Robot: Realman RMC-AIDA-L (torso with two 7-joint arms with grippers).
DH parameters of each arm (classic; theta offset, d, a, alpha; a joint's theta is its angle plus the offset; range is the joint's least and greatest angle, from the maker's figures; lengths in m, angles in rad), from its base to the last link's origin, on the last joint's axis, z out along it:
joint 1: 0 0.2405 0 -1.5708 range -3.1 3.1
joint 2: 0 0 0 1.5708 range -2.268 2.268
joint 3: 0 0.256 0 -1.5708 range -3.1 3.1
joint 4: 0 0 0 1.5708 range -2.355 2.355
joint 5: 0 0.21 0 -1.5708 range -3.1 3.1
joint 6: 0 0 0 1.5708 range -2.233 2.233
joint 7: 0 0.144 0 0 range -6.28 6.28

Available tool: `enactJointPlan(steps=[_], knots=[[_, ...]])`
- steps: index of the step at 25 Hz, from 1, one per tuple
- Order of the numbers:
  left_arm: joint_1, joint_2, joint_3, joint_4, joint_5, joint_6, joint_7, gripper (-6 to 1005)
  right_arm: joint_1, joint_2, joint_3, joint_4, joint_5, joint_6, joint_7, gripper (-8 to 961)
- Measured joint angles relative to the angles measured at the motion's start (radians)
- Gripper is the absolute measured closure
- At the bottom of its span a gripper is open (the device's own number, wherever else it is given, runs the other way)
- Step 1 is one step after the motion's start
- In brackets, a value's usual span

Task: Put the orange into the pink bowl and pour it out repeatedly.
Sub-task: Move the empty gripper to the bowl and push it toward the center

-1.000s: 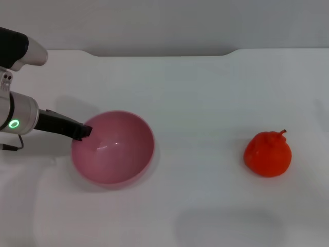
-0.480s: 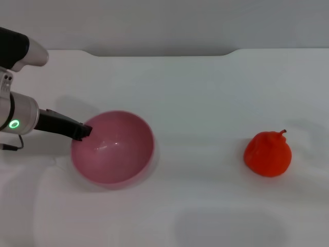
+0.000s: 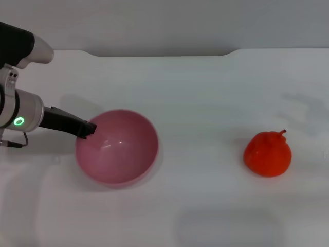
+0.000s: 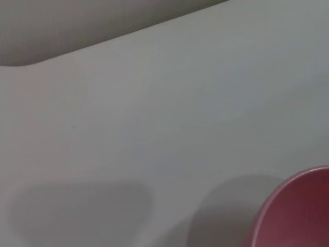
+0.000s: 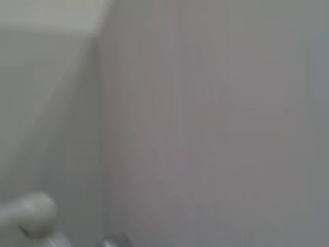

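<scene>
Head view shows the left gripper (image 3: 88, 129) reaching in from the robot's left, its dark fingers (image 3: 85, 128) clamped on the far-left rim of the pink bowl (image 3: 117, 146). This bowl sits on the white worktop (image 3: 205, 92), open side up and tipped slightly, with nothing inside it. Well apart from it, toward the robot's right, the orange (image 3: 267, 153) rests alone on the worktop, stem pointing up. Left wrist view catches only an edge of the pink bowl (image 4: 295, 211) and bare worktop. No part of the right gripper shows in any view.
</scene>
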Motion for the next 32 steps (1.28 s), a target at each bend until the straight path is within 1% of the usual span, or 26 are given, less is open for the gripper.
enactJointPlan(steps=[1, 2, 4, 6, 8, 9, 10, 11, 13, 14, 16, 18, 19, 23, 27, 32], knots=[[0.000, 0.000, 0.000, 0.000, 0.000, 0.000, 0.000, 954, 0.021, 0.018, -0.021, -0.061, 0.009, 0.006, 0.008, 278], [0.000, 0.000, 0.000, 0.000, 0.000, 0.000, 0.000, 954, 0.041, 0.041, -0.058, -0.133, 0.025, 0.012, 0.025, 278], [-0.004, -0.001, 0.001, -0.001, -0.002, -0.003, 0.000, 954, 0.071, 0.095, -0.168, -0.279, 0.097, 0.024, 0.084, 278], [-0.009, -0.001, 0.002, -0.003, -0.002, -0.005, 0.000, 954, 0.080, 0.167, -0.324, -0.434, 0.204, 0.047, 0.173, 277], [-0.014, -0.002, 0.007, -0.005, -0.003, -0.011, 0.000, 954, 0.061, 0.245, -0.513, -0.602, 0.319, 0.089, 0.292, 277], [-0.014, -0.002, 0.007, -0.005, -0.003, -0.011, 0.000, 954, 0.041, 0.274, -0.616, -0.672, 0.363, 0.112, 0.359, 277], [-0.014, -0.002, 0.007, -0.005, -0.003, -0.011, 0.000, 954, 0.016, 0.289, -0.711, -0.726, 0.405, 0.139, 0.434, 277], [-0.014, -0.002, 0.007, -0.005, -0.003, -0.011, 0.000, 954, -0.007, 0.294, -0.801, -0.755, 0.436, 0.159, 0.505, 277], [-0.021, -0.003, 0.012, -0.006, -0.004, -0.019, -0.003, 954, -0.056, 0.291, -0.984, -0.791, 0.480, 0.197, 0.654, 278], [-0.023, -0.003, 0.014, -0.006, -0.004, -0.020, -0.003, 953, -0.076, 0.290, -1.060, -0.816, 0.490, 0.213, 0.723, 278], [-0.023, -0.003, 0.014, -0.006, -0.004, -0.020, -0.003, 953, -0.107, 0.293, -1.168, -0.869, 0.495, 0.237, 0.828, 278], [-0.023, -0.003, 0.015, -0.006, -0.005, -0.022, -0.002, 953, -0.126, 0.294, -1.245, -0.899, 0.488, 0.252, 0.912, 277], [-0.026, -0.003, 0.033, -0.016, -0.006, -0.041, -0.002, 953, -0.132, 0.292, -1.282, -0.907, 0.477, 0.254, 0.954, 277], [-0.026, -0.003, 0.038, -0.017, -0.006, -0.046, -0.003, 953, -0.138, 0.285, -1.416, -0.906, 0.400, 0.240, 1.076, 277], [-0.029, -0.003, 0.039, -0.017, -0.006, -0.047, -0.001, 953, -0.140, 0.290, -1.512, -0.833, 0.368, 0.264, 1.088, 278], [-0.037, -0.003, 0.048, -0.018, -0.006, -0.049, 0.000, 953, -0.129, 0.289, -1.571, -0.719, 0.368, 0.328, 1.086, 278]])
